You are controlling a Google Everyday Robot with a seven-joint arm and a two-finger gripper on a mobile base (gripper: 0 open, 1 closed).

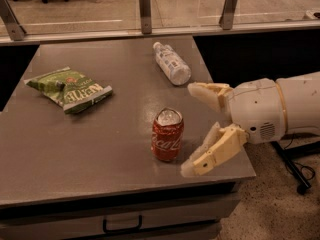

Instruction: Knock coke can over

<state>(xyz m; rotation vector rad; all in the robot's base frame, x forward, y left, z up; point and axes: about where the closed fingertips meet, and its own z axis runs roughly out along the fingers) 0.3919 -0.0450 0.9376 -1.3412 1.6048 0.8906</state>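
The coke can (167, 134) is red with white script and a silver, slightly dented top. It stands upright on the grey table (100, 149), near the front right. My gripper (192, 129) reaches in from the right, just to the right of the can and apart from it. Its two cream fingers are spread wide open, one finger (205, 91) behind the can's level and the other (212, 154) near the table's front edge. It holds nothing.
A clear plastic bottle with a white label (171, 63) lies on its side at the back of the table. A green chip bag (67, 88) lies at the left. A drawer with a handle (122, 224) is below the tabletop. A railing runs behind the table.
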